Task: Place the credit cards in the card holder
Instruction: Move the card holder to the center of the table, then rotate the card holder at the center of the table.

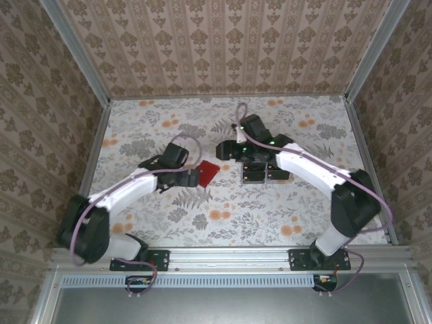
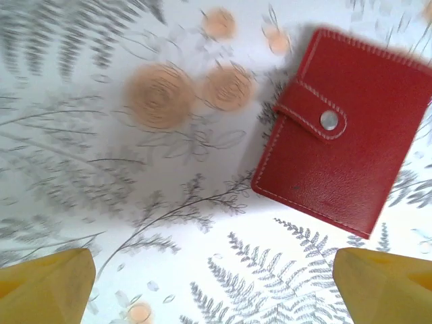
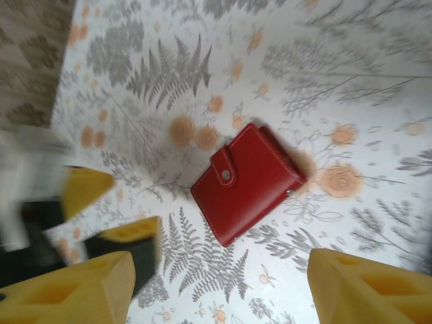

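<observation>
Left gripper is spread wide with nothing in it, and the red card holder lies flat just ahead of it, off toward its right finger, not touching. The right gripper faces the same card holder from the other side, jaws also apart and empty. The credit cards, I think, are the dark rectangles back by the right arm's wrist, partly tucked under it, well behind its fingers. My worry: the card holder is held shut by its strap, so nothing goes in until that pops, and a one-sided tug would probably just skate it across the table. Two grippers crowding one small thing could bump too. No brand or writing I can read, just stitching and a plain metal snap.
</observation>
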Robot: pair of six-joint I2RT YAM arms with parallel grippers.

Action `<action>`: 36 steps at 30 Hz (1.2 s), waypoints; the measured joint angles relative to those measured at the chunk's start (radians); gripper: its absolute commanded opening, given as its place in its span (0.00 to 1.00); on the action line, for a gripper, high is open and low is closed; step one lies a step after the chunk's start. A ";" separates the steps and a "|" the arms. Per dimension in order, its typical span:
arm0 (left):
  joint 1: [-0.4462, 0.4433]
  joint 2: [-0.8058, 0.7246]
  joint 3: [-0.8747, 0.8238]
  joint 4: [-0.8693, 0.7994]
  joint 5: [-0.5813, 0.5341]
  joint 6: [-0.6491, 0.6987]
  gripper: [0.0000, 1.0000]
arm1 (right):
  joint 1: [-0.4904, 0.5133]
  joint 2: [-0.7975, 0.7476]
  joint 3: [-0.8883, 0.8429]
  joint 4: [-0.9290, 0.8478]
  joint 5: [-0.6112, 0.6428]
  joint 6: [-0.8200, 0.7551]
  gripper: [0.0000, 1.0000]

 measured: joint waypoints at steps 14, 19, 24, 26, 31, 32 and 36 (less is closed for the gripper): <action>0.049 -0.113 -0.127 0.090 0.115 -0.195 1.00 | 0.080 0.515 0.476 -0.210 0.159 -0.128 0.69; 0.049 -0.127 -0.130 0.104 0.121 -0.224 1.00 | 0.079 0.593 0.542 -0.254 0.188 -0.143 0.69; 0.063 -0.152 -0.130 0.111 0.122 -0.237 1.00 | 0.079 0.597 0.501 -0.263 0.184 -0.140 0.65; 0.069 -0.153 -0.130 0.111 0.123 -0.237 1.00 | 0.077 0.579 0.452 -0.232 0.182 -0.137 0.61; 0.088 -0.153 -0.130 0.111 0.129 -0.237 1.00 | 0.076 0.467 0.269 -0.152 0.118 -0.087 0.53; 0.097 -0.153 -0.130 0.111 0.136 -0.237 1.00 | 0.082 0.440 0.221 -0.130 0.107 -0.072 0.52; 0.143 -0.147 -0.129 0.116 0.147 -0.236 1.00 | 0.127 0.335 0.061 -0.053 0.072 -0.011 0.51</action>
